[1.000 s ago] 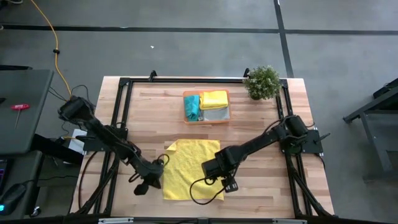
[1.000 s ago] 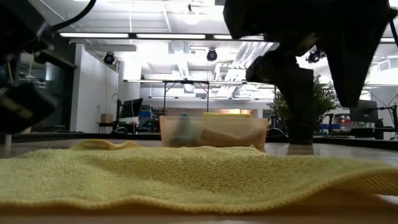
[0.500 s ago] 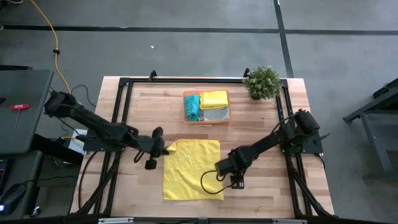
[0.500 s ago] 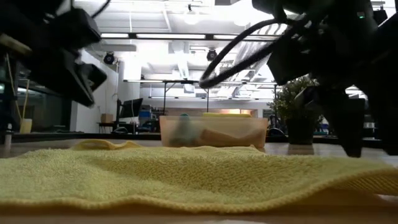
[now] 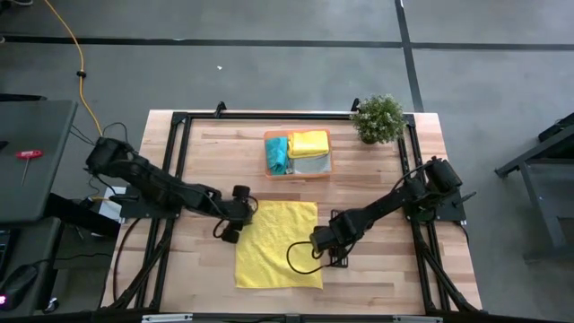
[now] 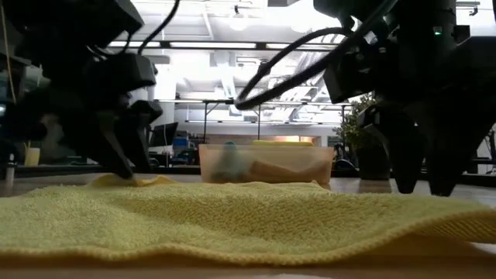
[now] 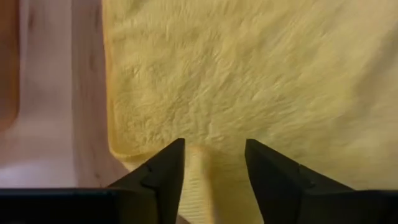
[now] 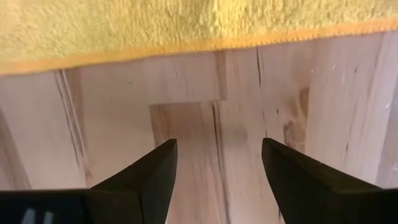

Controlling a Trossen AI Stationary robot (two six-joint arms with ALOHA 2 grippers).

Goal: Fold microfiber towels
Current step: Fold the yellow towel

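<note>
At the table's front middle the spread yellow towel [image 5: 278, 244] lies flat; our left gripper [image 5: 235, 218], jaws apart, straddles its folded-under far-left corner, so we should close low on both layers before lifting. Our right gripper [image 5: 325, 248], jaws apart and empty, hangs over bare wood just off the right hem. Orange tray [image 5: 325, 135] with the folded yellow, teal and grey towels, plus the potted plant [image 5: 378, 117], sit well behind, nothing blocking.

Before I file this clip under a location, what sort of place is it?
Probably a robotics lab or workshop: a wooden table on bare concrete floor, and beyond it an open hall with exposed ceiling lights and work desks.
</note>
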